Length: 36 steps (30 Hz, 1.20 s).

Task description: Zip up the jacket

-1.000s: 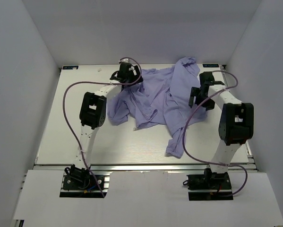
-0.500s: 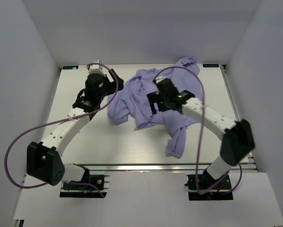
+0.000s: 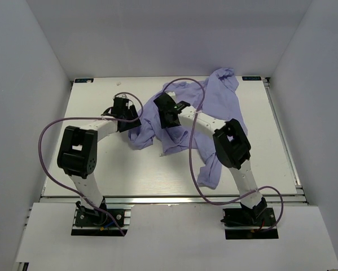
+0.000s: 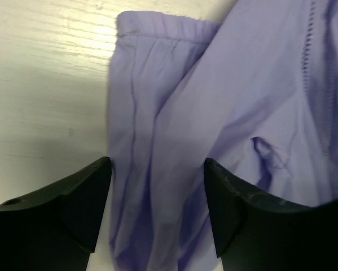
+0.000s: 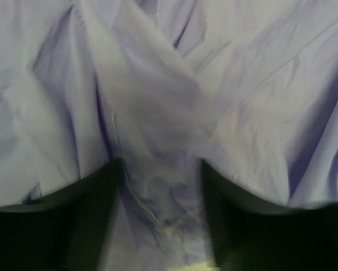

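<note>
The lavender jacket (image 3: 219, 101) lies crumpled across the middle and back of the white table (image 3: 90, 164), with one sleeve trailing toward the front. My left gripper (image 3: 126, 116) is at the jacket's left edge. In the left wrist view it (image 4: 157, 209) is open, its fingers straddling a fold of the fabric (image 4: 242, 84) just below a gathered hem. My right gripper (image 3: 170, 116) sits low on the middle of the jacket. In the right wrist view it (image 5: 160, 214) is open with a stitched seam of the fabric (image 5: 242, 84) bunched between the fingers. No zipper pull shows.
White walls enclose the table on the left, back and right. Purple cables loop above both arms, one (image 3: 194, 135) hanging over the jacket. Bare tabletop lies to the left and at the front (image 3: 146, 175).
Both arms have moved. The left gripper moved from the back edge to the jacket's left side, and the right gripper moved from the right onto the jacket's middle.
</note>
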Each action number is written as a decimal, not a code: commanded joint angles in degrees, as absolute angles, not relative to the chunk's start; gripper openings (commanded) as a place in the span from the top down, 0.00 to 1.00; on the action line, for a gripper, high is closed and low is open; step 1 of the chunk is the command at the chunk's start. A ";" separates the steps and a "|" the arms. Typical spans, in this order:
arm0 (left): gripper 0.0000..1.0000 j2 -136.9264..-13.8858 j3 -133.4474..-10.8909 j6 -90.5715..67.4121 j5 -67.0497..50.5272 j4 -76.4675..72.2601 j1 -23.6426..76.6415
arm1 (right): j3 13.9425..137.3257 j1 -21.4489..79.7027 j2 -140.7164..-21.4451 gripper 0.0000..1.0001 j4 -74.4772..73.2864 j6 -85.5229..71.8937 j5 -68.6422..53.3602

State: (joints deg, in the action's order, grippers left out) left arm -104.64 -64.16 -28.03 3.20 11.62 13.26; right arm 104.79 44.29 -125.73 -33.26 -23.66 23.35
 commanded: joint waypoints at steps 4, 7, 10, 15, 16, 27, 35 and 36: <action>0.53 -105.29 -65.13 -28.21 0.09 11.52 11.34 | 108.73 43.86 -128.41 0.74 -34.37 -26.63 29.88; 0.71 -105.03 -64.25 -28.30 -0.70 10.64 10.64 | 106.19 43.68 -126.48 1.00 -33.05 -25.93 28.92; 1.00 -104.07 -63.11 -28.39 -2.20 9.41 10.37 | 103.11 43.59 -122.18 1.00 -32.26 -25.24 25.52; 1.00 -102.13 -61.79 -29.18 1.56 9.14 10.28 | 93.54 41.59 -107.54 1.00 -27.07 -23.11 8.65; 1.00 -101.17 -61.27 -29.27 2.19 9.23 10.20 | 89.86 40.44 -105.40 1.00 -26.98 -23.46 1.48; 1.00 -98.87 -58.97 -27.95 8.26 8.35 9.67 | 66.43 20.04 -99.22 0.60 -19.23 -28.41 -29.85; 1.00 -99.93 -59.85 -27.77 6.33 7.47 9.67 | 69.43 29.76 -88.88 0.11 -23.38 -14.96 -5.39; 1.00 -99.84 -59.85 -27.77 6.15 7.30 9.67 | 69.52 31.88 -88.16 0.11 -23.73 -13.11 1.51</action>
